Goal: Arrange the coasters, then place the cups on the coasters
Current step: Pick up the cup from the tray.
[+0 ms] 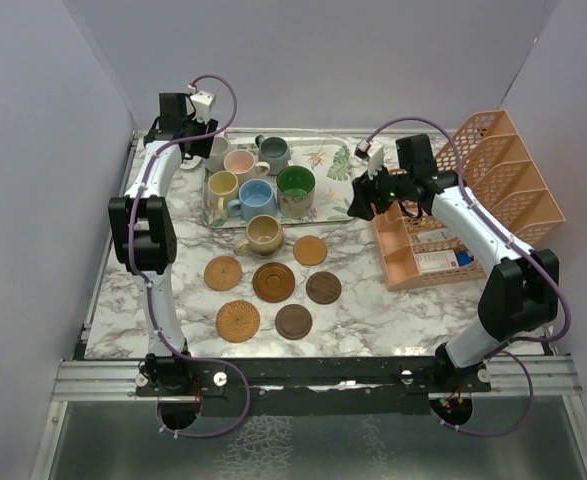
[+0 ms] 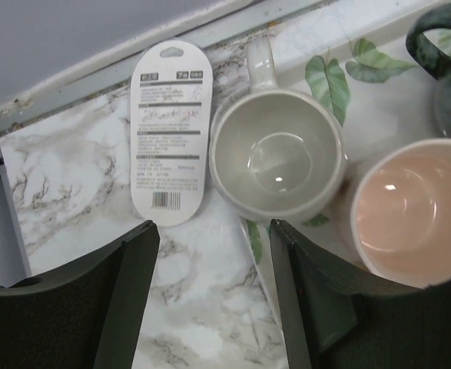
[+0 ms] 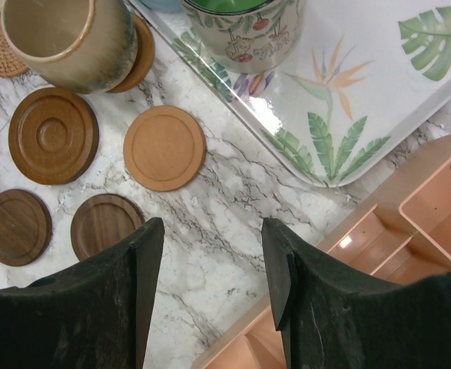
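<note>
Left hand (image 2: 212,238) near cream mug (image 2: 277,157), label card (image 2: 170,131) just beside.

Top external: high at near edge, spans whole table (image 1: 373,300). Wrist cameras: close, downward. Left shares cream mug (image 2: 275,154); right shares tray (image 3: 379,84) corner, coasters (image 3: 164,147).

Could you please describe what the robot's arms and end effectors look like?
Both the left arm and right arm have white tubular links joined by bulky black joints. A thin lavender cable loops along each, with a small white camera block at the wrist. The left end effector and right end effector each have two broad, matte black fingers.
</note>
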Robot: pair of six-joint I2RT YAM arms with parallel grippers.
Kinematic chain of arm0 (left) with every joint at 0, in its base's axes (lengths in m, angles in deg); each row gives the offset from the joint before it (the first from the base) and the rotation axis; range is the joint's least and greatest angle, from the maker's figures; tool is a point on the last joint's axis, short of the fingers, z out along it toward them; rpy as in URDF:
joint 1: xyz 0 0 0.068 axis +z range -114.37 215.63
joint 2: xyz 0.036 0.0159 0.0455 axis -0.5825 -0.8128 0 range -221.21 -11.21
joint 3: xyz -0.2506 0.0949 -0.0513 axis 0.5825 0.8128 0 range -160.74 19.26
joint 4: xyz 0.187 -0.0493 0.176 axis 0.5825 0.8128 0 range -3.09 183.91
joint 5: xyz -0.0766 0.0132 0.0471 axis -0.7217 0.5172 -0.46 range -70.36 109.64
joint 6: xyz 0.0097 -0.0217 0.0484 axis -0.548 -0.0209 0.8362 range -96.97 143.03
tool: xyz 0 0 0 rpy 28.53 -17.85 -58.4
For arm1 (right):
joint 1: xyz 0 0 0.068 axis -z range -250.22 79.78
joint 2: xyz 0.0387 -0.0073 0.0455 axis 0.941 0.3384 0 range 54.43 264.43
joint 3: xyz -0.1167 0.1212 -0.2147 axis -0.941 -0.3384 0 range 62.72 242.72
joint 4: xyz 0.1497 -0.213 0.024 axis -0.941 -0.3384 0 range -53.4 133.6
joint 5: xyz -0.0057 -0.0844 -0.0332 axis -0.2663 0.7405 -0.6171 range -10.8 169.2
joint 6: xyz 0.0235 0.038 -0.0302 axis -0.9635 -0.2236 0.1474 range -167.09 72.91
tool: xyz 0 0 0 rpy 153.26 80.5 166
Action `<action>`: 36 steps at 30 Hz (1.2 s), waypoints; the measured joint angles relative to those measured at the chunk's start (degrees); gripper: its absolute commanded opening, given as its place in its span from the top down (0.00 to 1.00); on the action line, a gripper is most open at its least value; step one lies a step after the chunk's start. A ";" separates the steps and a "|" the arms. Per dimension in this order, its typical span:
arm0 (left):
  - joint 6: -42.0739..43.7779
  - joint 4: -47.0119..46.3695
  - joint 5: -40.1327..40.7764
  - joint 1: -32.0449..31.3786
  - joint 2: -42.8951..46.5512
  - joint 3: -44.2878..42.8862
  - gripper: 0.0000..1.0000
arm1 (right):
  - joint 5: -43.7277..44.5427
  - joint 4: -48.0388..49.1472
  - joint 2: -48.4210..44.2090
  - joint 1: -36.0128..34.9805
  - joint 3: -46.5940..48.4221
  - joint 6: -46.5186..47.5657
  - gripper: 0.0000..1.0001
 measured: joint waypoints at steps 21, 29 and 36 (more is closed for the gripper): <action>-2.78 -0.13 1.27 -0.09 -17.70 -17.53 0.72 | -2.23 1.64 -1.09 4.50 -4.33 0.63 0.45; -3.69 -0.50 1.55 -0.26 -18.73 -18.21 0.99 | -2.58 1.81 -1.11 4.85 -4.48 0.61 0.45; -4.17 -0.76 2.84 -0.28 -18.73 -18.21 1.00 | -4.20 0.70 -0.96 4.85 -2.80 0.79 0.45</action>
